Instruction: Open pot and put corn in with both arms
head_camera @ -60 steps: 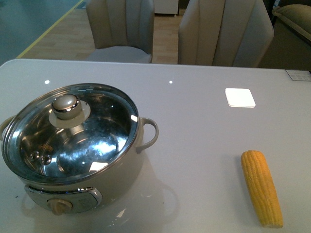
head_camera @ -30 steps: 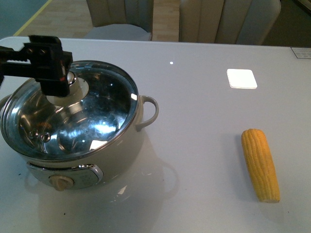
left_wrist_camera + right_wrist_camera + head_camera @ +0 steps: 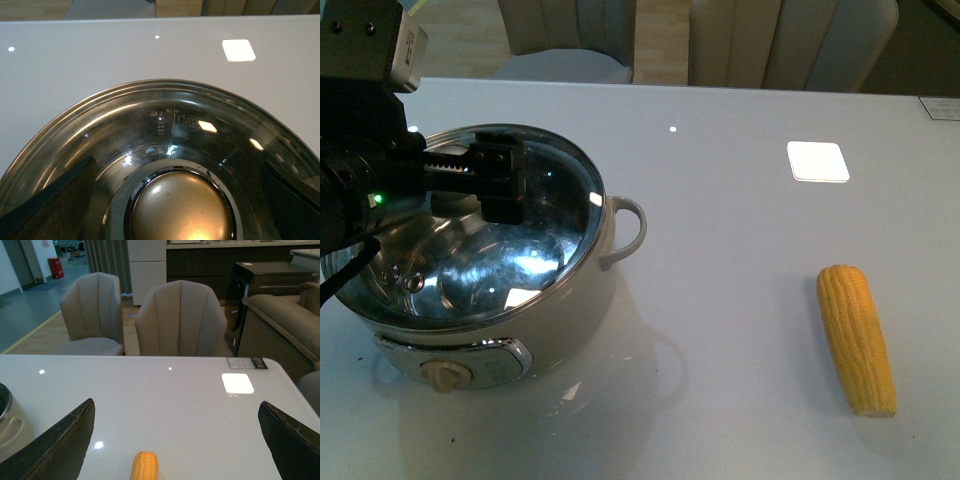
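The cream-white pot [image 3: 560, 310] stands at the table's left with its glass lid [image 3: 550, 180] on. My left gripper [image 3: 470, 190] hovers open over the lid and hides the knob in the front view. In the left wrist view the golden lid knob [image 3: 177, 210] lies between the dark fingers [image 3: 55, 200], which stand apart from it on either side. The yellow corn [image 3: 857, 338] lies on the table at the right. My right gripper [image 3: 176, 403] is open above the table, with the corn's blunt end [image 3: 144, 466] below it and nothing between its fingers [image 3: 60, 445]. The pot's handle [image 3: 10, 425] shows at that view's edge.
A bright white square [image 3: 817, 162] shows on the glossy table behind the corn. Two beige chairs [image 3: 790, 40] stand beyond the far edge. A small label [image 3: 940, 108] sits at the far right corner. A sofa [image 3: 280, 325] stands past the table's right side.
My left arm has moved in from the upper left, further over the lid, and now covers the knob. Pot and corn have not moved in the last half second.
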